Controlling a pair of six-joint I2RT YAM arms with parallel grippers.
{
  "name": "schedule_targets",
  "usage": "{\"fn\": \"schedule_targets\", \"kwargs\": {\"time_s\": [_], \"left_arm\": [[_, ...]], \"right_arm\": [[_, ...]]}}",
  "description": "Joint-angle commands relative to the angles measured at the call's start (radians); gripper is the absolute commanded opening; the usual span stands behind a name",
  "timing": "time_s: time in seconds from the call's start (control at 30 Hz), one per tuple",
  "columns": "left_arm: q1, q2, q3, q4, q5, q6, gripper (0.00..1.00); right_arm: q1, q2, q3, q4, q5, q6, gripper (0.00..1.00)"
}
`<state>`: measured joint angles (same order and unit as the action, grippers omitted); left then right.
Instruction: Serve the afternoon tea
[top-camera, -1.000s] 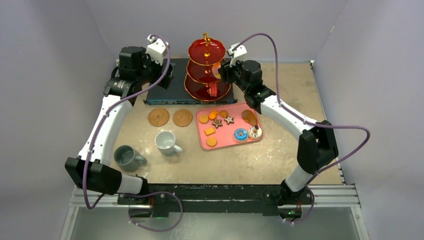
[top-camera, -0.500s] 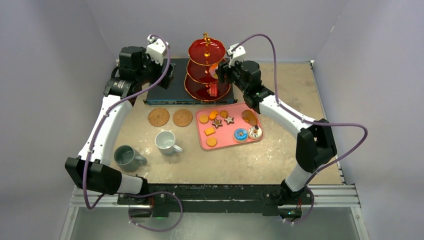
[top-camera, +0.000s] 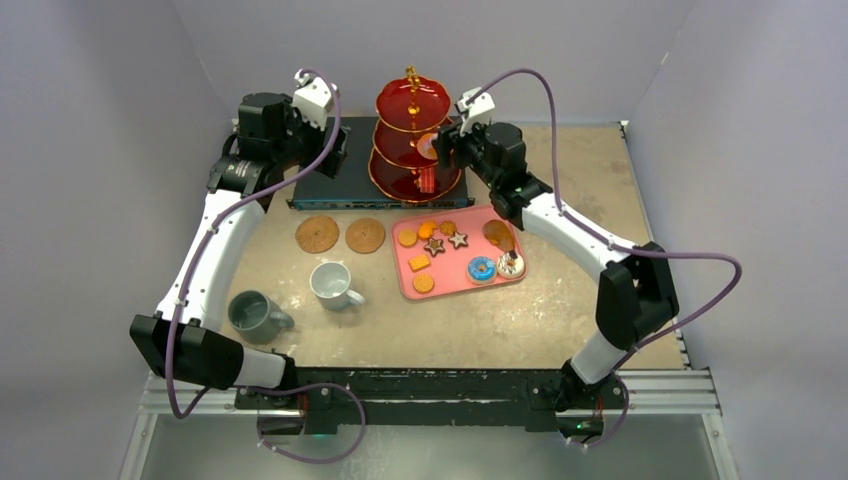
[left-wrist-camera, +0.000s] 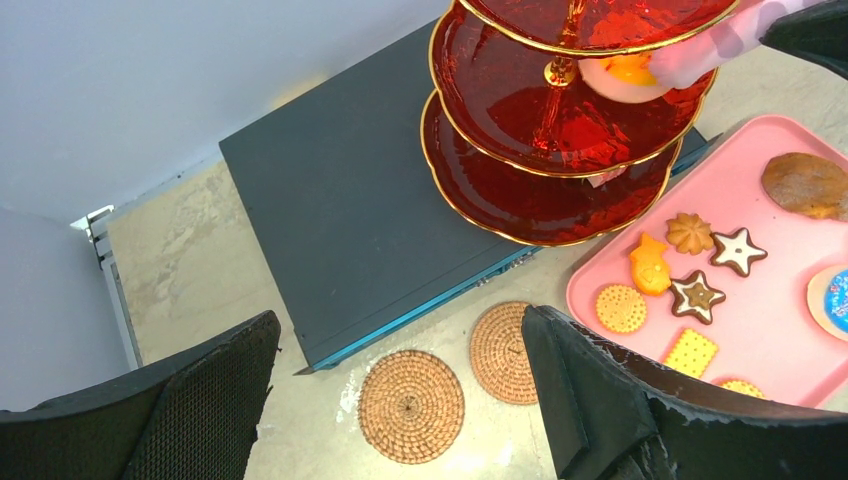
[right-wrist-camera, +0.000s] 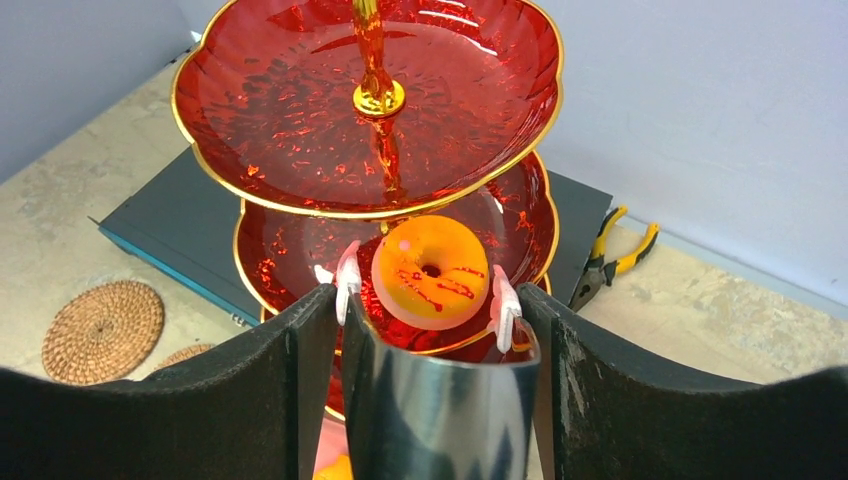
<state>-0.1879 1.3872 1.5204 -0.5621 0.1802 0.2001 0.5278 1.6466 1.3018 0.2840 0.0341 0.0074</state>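
Orange donut (right-wrist-camera: 432, 272) between open tongs in right fingers (right-wrist-camera: 290, 385), on middle tier of red stand (right-wrist-camera: 300, 130), left fingers (left-wrist-camera: 620, 410) spread

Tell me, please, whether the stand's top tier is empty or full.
Empty: the top tier shows only bare red glass around its gold post.

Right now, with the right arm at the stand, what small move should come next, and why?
Probably draw the right gripper back a little, without squeezing. The tongs it holds are open around an orange doughnut on the middle tier, tucked under the top plate, so a short move back should leave it there.
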Motion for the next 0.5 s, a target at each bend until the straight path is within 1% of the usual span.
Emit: {"fn": "schedule_targets", "kwargs": {"time_s": [0.0, 0.23, 0.37, 0.47], "left_arm": [[0.008, -0.03, 0.032, 0.034, 0.01, -0.016, 0.91], [0.008, 0.0, 0.044, 0.029, 0.067, -0.02, 0.9], [0.008, 0.027, 0.057, 0.031, 0.086, -0.021, 0.9], [0.008, 0.032, 0.062, 0.04, 0.088, -0.022, 0.9]], "right_arm": [[-0.003, -0.093, -0.016, 0.018, 0.018, -0.004, 0.66], [-0.004, -0.27, -0.187, -0.079, 0.059, 0.022, 0.67], [-0.004, -0.41, -0.332, -0.139, 0.07, 0.085, 0.68], [-0.003, -0.479, -0.415, -0.182, 0.058, 0.135, 0.68]]}}
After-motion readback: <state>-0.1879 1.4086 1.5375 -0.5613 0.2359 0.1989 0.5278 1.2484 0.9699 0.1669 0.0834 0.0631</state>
